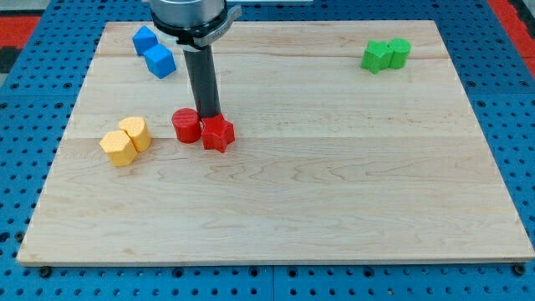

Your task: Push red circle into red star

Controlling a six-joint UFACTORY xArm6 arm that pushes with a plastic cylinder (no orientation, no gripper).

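The red circle (pixel 186 125) lies left of centre on the wooden board (pixel 334 184). The red star (pixel 218 133) lies right beside it on the view's right, touching or nearly touching it. My tip (pixel 208 116) stands just above the two red blocks in the view, at the gap between them, close against both.
Two yellow blocks (pixel 118 148) (pixel 135 133) sit together at the view's left. Two blue blocks (pixel 145 39) (pixel 160 61) sit at the top left. Two green blocks (pixel 376 57) (pixel 399 52) sit at the top right.
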